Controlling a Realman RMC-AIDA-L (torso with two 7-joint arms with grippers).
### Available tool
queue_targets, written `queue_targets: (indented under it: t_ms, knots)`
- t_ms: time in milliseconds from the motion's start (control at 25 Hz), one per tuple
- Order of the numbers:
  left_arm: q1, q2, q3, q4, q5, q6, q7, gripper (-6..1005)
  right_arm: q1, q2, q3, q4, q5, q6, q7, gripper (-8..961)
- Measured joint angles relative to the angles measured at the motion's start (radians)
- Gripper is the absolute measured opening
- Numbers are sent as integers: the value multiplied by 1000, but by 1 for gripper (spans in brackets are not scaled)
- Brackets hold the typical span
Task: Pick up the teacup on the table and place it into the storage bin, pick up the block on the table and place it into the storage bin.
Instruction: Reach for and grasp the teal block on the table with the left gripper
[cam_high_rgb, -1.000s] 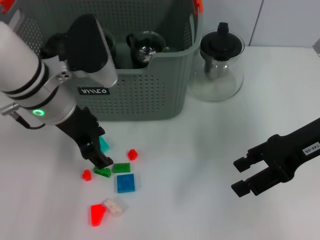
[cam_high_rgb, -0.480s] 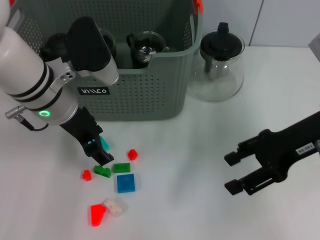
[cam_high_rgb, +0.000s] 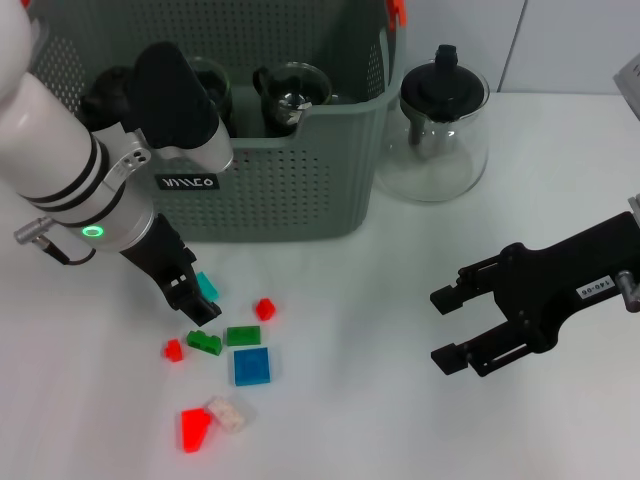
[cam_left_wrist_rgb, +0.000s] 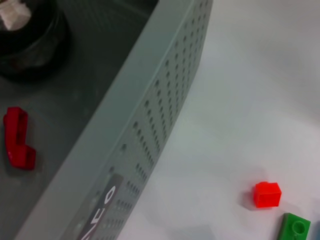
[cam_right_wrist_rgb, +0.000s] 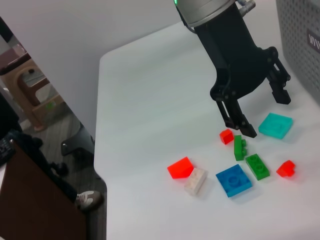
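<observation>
The grey-green storage bin (cam_high_rgb: 290, 190) stands at the back left. A glass teacup (cam_high_rgb: 291, 95) sits inside it, and a red block (cam_left_wrist_rgb: 17, 137) lies on its floor. Several loose blocks lie on the table in front of the bin: a teal one (cam_high_rgb: 206, 287), two green ones (cam_high_rgb: 204, 343) (cam_high_rgb: 242, 335), a blue one (cam_high_rgb: 251, 366) and small red ones (cam_high_rgb: 264, 308). My left gripper (cam_high_rgb: 193, 303) hangs open and empty just above the teal block (cam_right_wrist_rgb: 275, 125), its fingers (cam_right_wrist_rgb: 248, 131) spread. My right gripper (cam_high_rgb: 441, 328) is open and empty over the table at the right.
A glass teapot (cam_high_rgb: 440, 120) with a black lid stands right of the bin. A red wedge (cam_high_rgb: 195, 428) and a white block (cam_high_rgb: 227, 413) lie nearest the front. The table's front edge drops off to the floor.
My left gripper has come down and pulled back from the green block toward the teal one; the green block stays on the table. My right gripper has moved left toward the middle.
</observation>
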Motion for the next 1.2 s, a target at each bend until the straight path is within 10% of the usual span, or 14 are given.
queue_targets:
  t_ms: [1200]
  knots:
    - [-21, 4, 42, -124, 27, -139, -96, 747, -15, 5, 2, 10, -1, 9, 4, 821]
